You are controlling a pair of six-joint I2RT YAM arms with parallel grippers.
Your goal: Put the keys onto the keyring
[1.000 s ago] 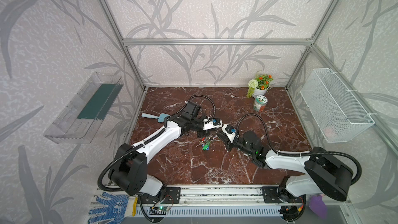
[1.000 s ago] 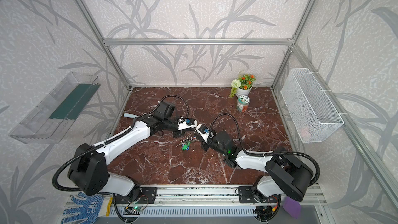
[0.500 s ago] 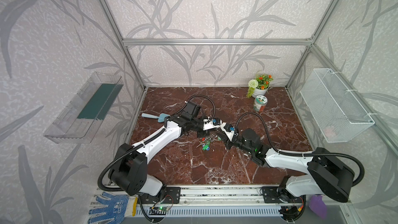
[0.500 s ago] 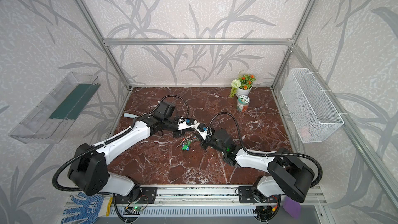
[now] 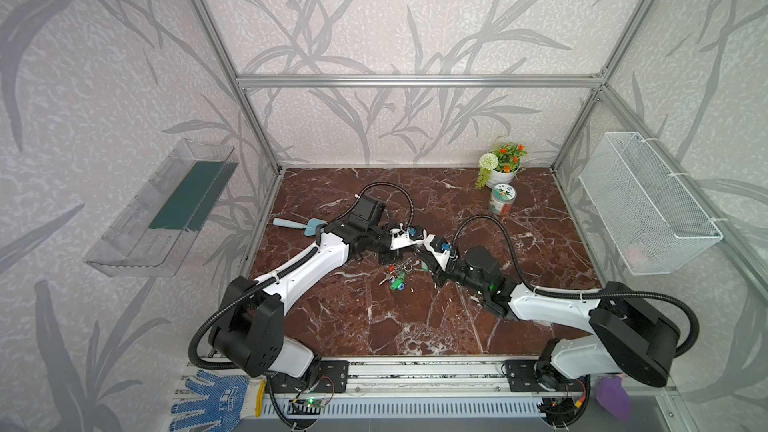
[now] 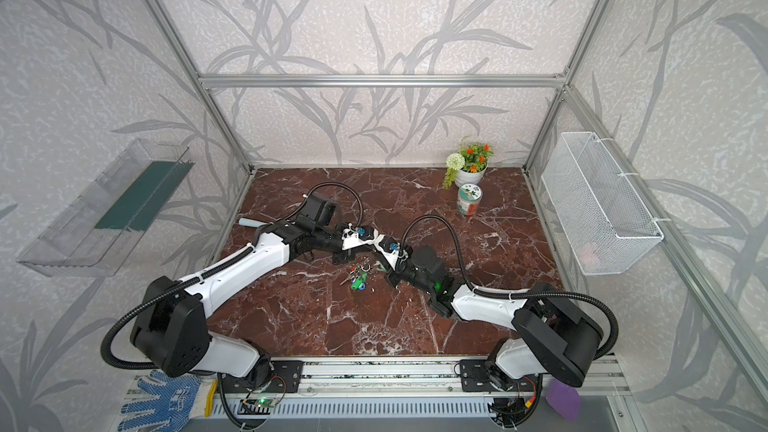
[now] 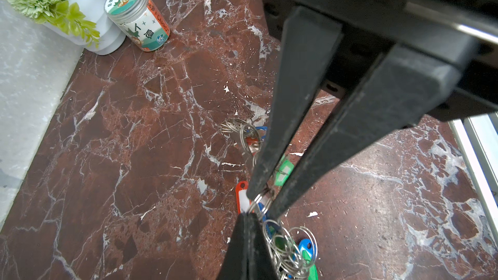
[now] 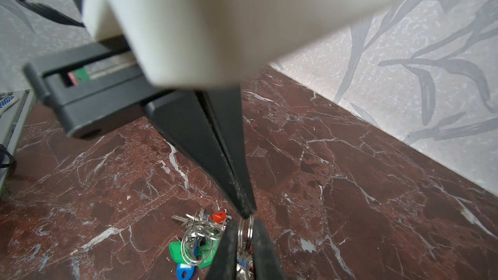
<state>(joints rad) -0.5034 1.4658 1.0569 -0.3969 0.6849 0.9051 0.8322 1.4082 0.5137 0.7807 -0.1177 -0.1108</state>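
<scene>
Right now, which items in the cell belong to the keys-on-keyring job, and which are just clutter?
In the job:
- key bunch, rings and coloured tags
- left gripper, shut on one of its rings
- right gripper, fingers either side of its rings

Lying about:
- flower pot
- jar
- blue-handled tool
- wire basket
- clear shelf
- glove

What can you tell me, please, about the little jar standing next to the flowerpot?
The jar is small and round, wrapped in a printed label of orange, white and teal with cartoon figures and the word CARROT. Its silvery lid, shut, carries a round white-and-green sticker. It stands upright on the red-brown marble tabletop, toward the far right in both top views, close beside the white flowerpot; whether they touch is unclear.
</scene>
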